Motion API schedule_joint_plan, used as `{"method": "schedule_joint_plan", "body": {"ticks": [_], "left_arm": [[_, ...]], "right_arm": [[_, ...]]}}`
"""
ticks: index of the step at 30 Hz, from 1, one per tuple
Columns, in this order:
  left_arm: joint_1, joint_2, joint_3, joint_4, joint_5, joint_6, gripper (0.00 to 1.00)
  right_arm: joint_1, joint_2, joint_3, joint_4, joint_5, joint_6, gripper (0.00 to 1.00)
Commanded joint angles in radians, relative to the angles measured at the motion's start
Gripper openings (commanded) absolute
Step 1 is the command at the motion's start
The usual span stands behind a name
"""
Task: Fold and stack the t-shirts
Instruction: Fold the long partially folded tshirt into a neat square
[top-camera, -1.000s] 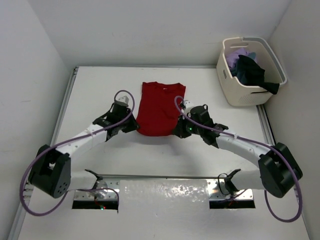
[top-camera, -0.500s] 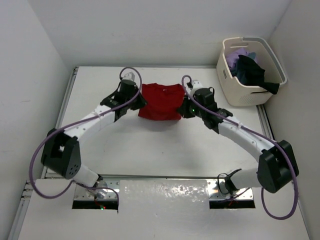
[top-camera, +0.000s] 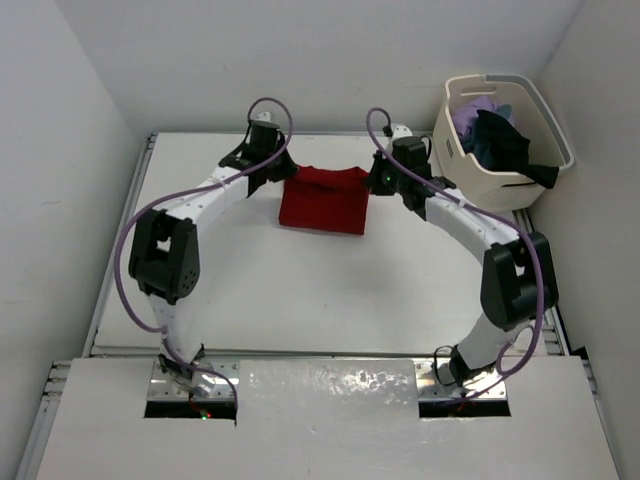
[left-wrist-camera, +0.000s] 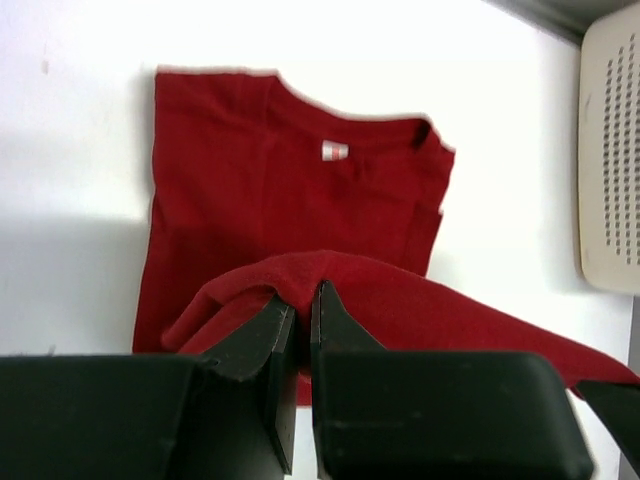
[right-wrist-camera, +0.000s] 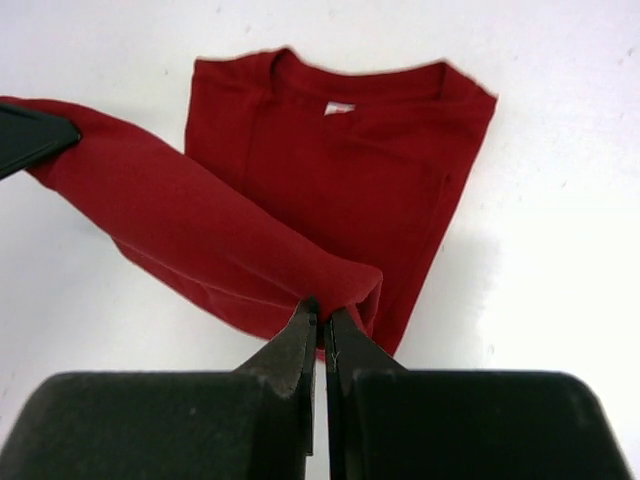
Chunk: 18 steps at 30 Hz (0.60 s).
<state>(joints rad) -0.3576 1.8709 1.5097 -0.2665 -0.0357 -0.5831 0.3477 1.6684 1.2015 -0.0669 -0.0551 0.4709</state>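
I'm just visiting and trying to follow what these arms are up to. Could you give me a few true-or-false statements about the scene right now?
1. The left pincer and the right pincer each grip the red shirt. True.
2. The basket holds clothes. True: a lavender shirt and a dark shirt lie in it.
3. The red shirt is inside the basket. False: it lies on the table, left of the basket.
4. The fold hides the red shirt's collar. False: the collar shows uncovered in both wrist views, beyond the raised fold.
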Motion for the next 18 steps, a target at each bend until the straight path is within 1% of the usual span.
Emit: {"method": "schedule_joint_plan", "body": {"ticks": [1, 6, 8, 13, 15, 16, 18], "left_arm": [[0.029, 0.062, 0.121, 0.032, -0.004, 0.034, 0.0], [0.049, 0.158, 0.237, 0.033, 0.002, 0.046, 0.0], [0.054, 0.21, 0.296, 0.027, 0.026, 0.057, 0.0], [0.065, 0.318, 0.415, 0.012, 0.039, 0.068, 0.0], [0.068, 0.346, 0.44, 0.013, 0.066, 0.065, 0.0], [0.068, 0.368, 0.448, 0.041, 0.088, 0.063, 0.0], [0.071, 0.395, 0.463, 0.05, 0.095, 0.057, 0.0]], "right_arm": [[-0.036, 0.077, 0.107, 0.045, -0.029, -0.014, 0.0], [-0.062, 0.194, 0.245, 0.036, -0.042, -0.018, 0.0], [-0.07, 0.232, 0.274, 0.055, -0.035, -0.008, 0.0], [-0.09, 0.324, 0.365, 0.038, -0.046, 0.008, 0.0], [-0.096, 0.361, 0.392, 0.038, -0.045, 0.014, 0.0], [-0.098, 0.373, 0.398, 0.038, -0.042, 0.02, 0.0], [-0.105, 0.408, 0.417, 0.048, -0.042, 0.04, 0.0]]}}
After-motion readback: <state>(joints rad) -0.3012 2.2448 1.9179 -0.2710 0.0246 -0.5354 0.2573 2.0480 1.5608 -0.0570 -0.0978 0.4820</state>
